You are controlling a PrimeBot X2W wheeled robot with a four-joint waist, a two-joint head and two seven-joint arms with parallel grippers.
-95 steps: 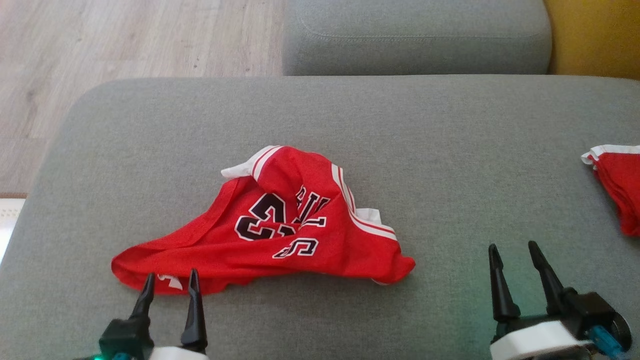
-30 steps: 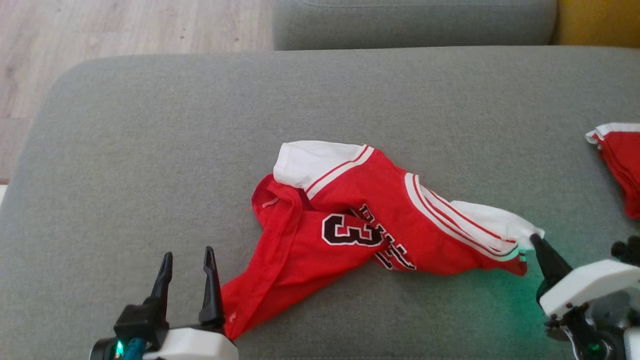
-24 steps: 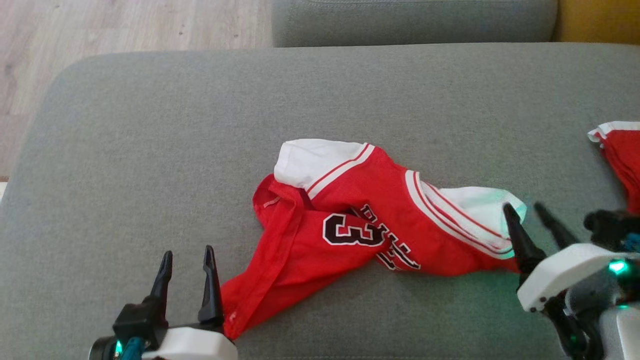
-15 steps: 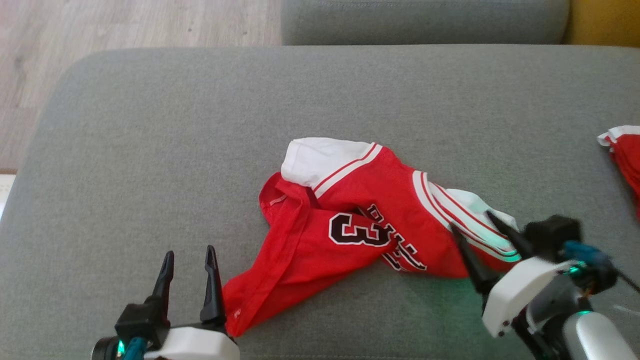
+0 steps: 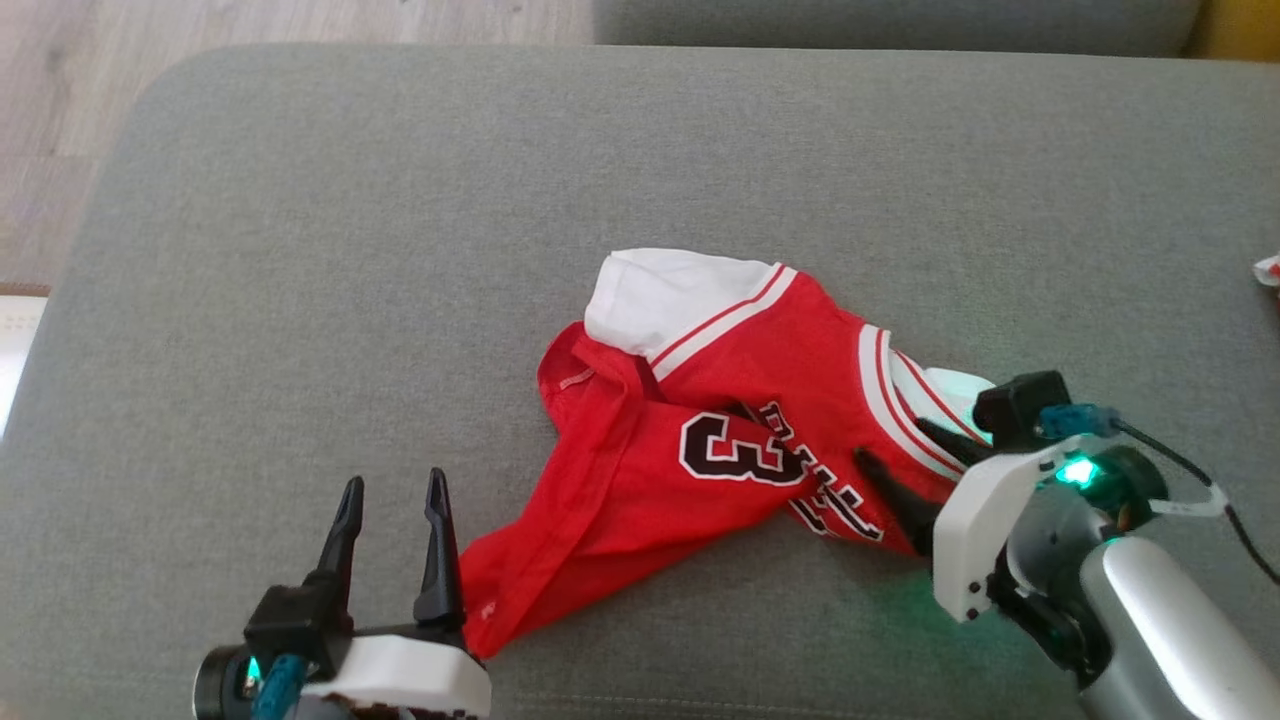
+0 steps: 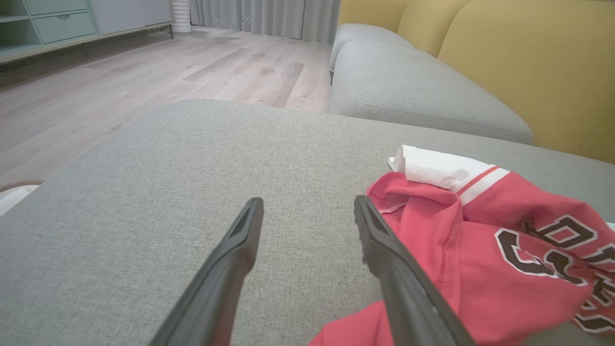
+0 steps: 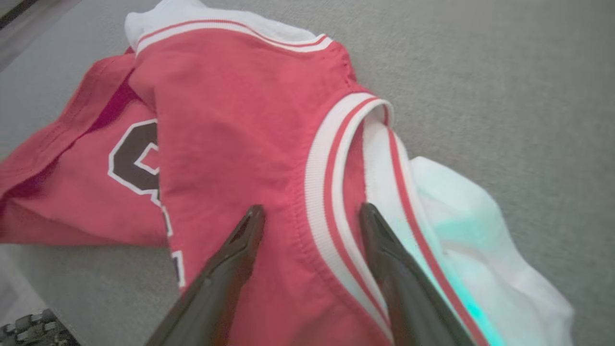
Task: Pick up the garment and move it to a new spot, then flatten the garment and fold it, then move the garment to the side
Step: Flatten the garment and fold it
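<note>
1. The left gripper (image 5: 394, 478) sits at about 7 o'clock in the head view, over the near edge of the grey cushion (image 5: 300, 250). Its jaws stand wide, with bare cushion fabric between them. Its right finger is just beside the lowest corner of the garment (image 5: 620, 480).
2. The right gripper (image 5: 890, 440) is at about 4 o'clock, pointing toward 10 o'clock. Its jaws are spread wide over the garment's right end and clamp nothing. In the right wrist view the white-and-red striped trim (image 7: 331, 158) runs between the two fingers. A green glow from the wrist falls on the white cloth beside them.
3. The garment is a red jersey with dark, white-edged numerals (image 5: 740, 455). It lies crumpled on the cushion, stretching from its 7 o'clock corner by the left gripper, through the middle, to the right gripper at 4 o'clock.
4. A white sleeve (image 5: 670, 300) folds over at the garment's 12 o'clock edge.
5. A scrap of another red-and-white cloth (image 5: 1268, 270) shows at the 3 o'clock edge, well apart from the garment.
6. Beyond the cushion at 12 o'clock lies a second grey cushion (image 5: 900, 20). Wooden floor (image 5: 60, 100) is at 10 o'clock, and a yellow backrest (image 6: 528, 72) rises behind.
</note>
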